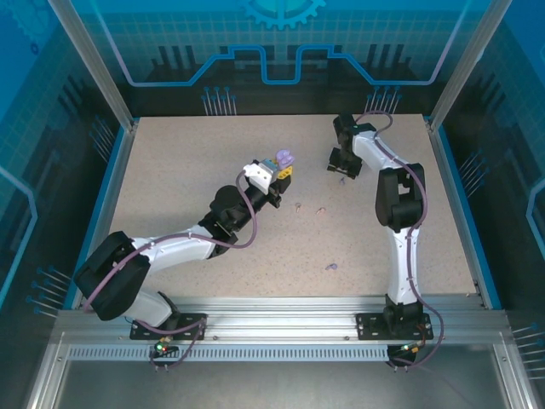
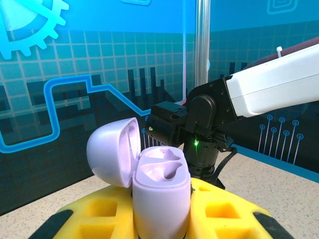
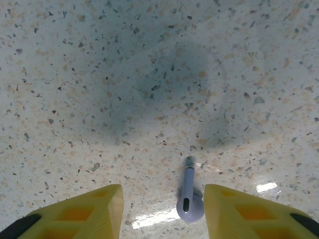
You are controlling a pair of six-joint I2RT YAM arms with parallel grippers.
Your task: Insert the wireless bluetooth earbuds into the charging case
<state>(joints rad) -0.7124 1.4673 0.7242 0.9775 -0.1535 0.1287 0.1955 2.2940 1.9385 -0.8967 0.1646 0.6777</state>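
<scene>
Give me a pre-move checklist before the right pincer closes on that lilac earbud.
1. Lilac earbud lying flat on the table: ok.
2. Earbud inside the right pincer gap: ok.
3. Earbud centred in that gap: not ok, it sits off to one side.
4. Charging case held by the left pincer: ok.
5. Case lid open, wells empty: ok.
6. Which well suits this earbud: cannot tell.

The lilac case [image 2: 160, 199] is cut off at its base by the lower edge, and its lower sides are hidden between yellow jaws. From overhead, three specks [image 1: 331, 267] on the worktop [image 1: 170, 170], nearer than the case, are too small to identify. Right of the case, the right gripper [image 1: 342, 170] hides its own jaws.
</scene>
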